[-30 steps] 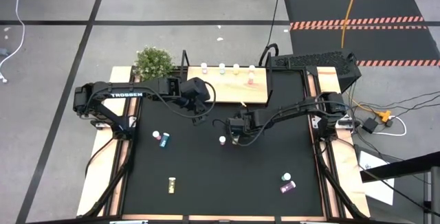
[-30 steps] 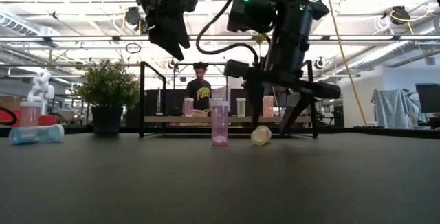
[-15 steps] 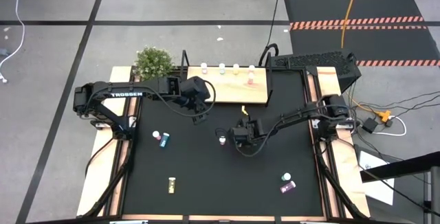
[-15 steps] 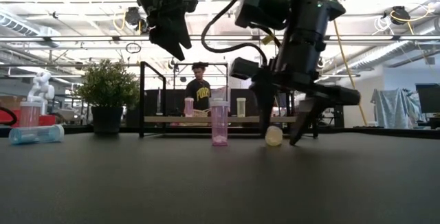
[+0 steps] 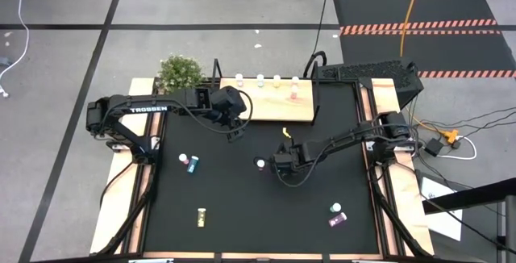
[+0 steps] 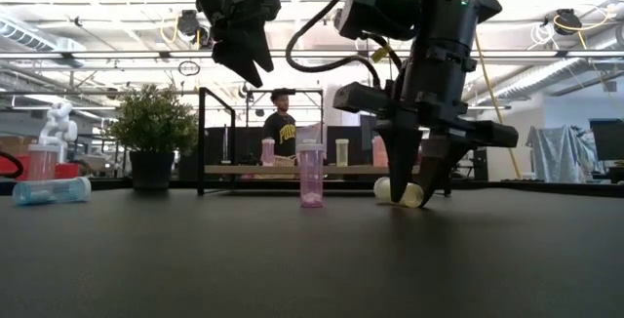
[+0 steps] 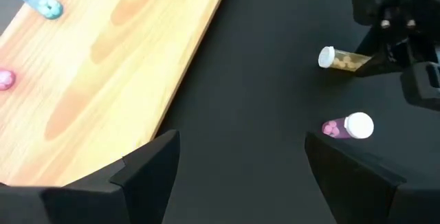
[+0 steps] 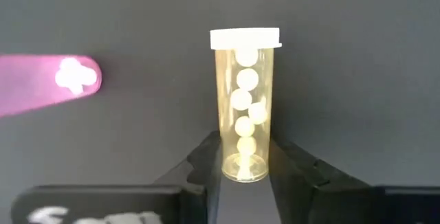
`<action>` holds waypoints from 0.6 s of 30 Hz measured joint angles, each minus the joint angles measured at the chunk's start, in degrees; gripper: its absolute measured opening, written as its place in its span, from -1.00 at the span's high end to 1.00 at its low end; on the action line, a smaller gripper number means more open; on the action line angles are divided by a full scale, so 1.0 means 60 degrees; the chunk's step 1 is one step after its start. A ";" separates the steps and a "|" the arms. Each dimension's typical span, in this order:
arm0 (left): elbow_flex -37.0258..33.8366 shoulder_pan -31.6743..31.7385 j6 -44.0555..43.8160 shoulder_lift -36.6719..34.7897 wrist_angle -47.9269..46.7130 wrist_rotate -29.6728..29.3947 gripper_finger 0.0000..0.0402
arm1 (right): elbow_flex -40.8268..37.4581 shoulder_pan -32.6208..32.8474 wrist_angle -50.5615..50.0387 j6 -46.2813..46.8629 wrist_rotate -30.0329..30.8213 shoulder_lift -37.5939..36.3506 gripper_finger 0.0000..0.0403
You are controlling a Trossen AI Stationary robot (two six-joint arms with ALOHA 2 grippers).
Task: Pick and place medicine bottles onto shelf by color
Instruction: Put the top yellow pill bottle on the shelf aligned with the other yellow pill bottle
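Now, from above, we see the right claw (image 5: pixel 284 160) has slid toward the middle of the black counter (image 5: pixel 242 214) over the last second and come low over the lying yellow bottle (image 5: pixel 286 134), which has rolled a little away from the upright pink bottle (image 5: pixel 260 164) it lay beside; we judge the grasp has closed on the yellow bottle. The left claw (image 5: pixel 234 127) hangs near the front edge of the shelf (image 5: pixel 266 110), where four bottles stand in a row along the far side. Other bottles wait well apart: a pink and a blue one at the left, a yellow one near the front, a teal and a purple one at the right. At counter height, the right claw (image 6: pixel 417 193) now points straight down with its fingers straddling the yellow bottle (image 6: pixel 402 192), where half a second ago it stood tilted beside it; the pink bottle (image 6: pixel 311 174) stands untouched. A potted plant (image 6: pixel 154 133) and a person (image 6: pixel 284 128) show in the bright room behind. From the left wrist, the left claw (image 7: pixel 240 162) is spread wide with nothing between, over the shelf board (image 7: pixel 117 66). From the right wrist, the yellow bottle (image 8: pixel 245 104) lies with its base between the fingers (image 8: pixel 199 165), which are closed on it.
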 joint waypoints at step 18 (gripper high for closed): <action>0.0004 -0.0239 0.1478 -0.0073 0.4102 0.1837 -0.57 | -0.2881 0.0278 0.6008 -0.8419 0.5033 -0.4998 0.52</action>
